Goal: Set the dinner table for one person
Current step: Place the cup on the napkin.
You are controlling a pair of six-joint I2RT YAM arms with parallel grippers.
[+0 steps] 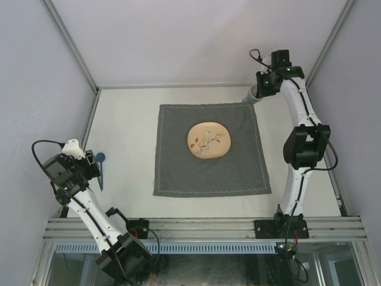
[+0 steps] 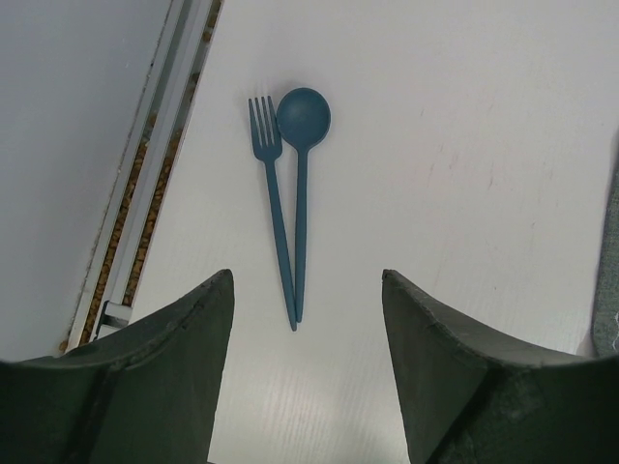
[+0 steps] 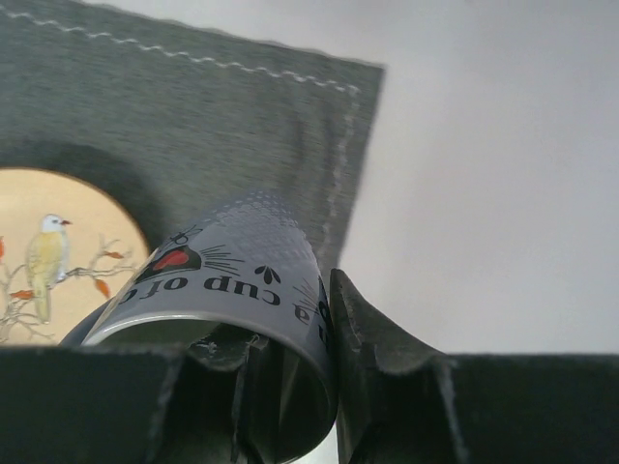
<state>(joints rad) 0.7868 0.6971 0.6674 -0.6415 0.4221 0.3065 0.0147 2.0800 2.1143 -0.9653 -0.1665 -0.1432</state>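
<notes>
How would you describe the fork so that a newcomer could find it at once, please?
On the dinner table, look at the strip between the dark grey cloth and the left rail. Two teal utensils lie there side by side, handles converging; the fork is the one nearer the rail, ending in tines, while the spoon ends in a round bowl.

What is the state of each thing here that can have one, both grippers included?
cloth: spread flat on the dinner table.
plate: right side up, on the middle of the cloth.
fork: lying flat, untouched, beside the spoon.
spoon: lying flat, untouched.
cup: rim gripped by the right gripper.
left gripper: open, empty, aimed at fork and spoon.
right gripper: shut on the cup.
</notes>
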